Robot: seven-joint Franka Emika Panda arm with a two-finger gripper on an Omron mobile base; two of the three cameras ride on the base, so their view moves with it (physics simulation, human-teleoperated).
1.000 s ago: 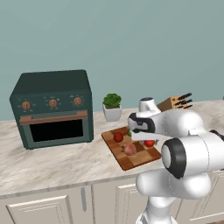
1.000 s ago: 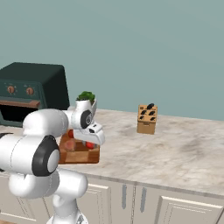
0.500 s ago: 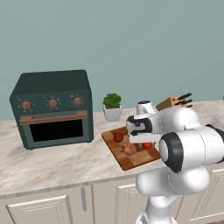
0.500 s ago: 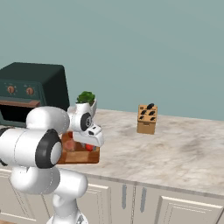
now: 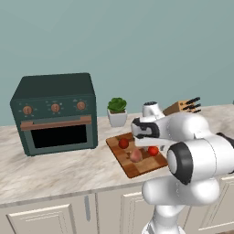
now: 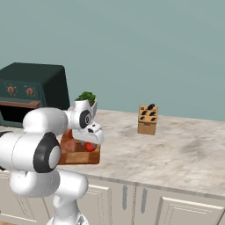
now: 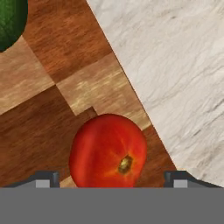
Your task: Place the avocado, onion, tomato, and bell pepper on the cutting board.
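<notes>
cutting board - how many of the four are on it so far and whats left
On the cutting board: the onion, two red items, and a green piece, likely the avocado, at the hand view's corner. The gripper stands open over a red one, gripping nothing. All four seem placed; only withdrawing appears left.

A rendered home kitchen; a marble-look counter (image 5: 55,171) runs over cream cabinet doors (image 6: 184,211) with slim handles, below a plain teal wall (image 5: 137,41); a dark green toaster oven (image 5: 55,112) with 3 copper knobs stands at 9 o'clock on the counter; just beside it a potted plant (image 5: 117,111) in a white pot; a wooden knife block (image 6: 147,119) sits at 3 o'clock; a checkered cutting board (image 5: 132,167) bearing produce lies at the centre.
</notes>
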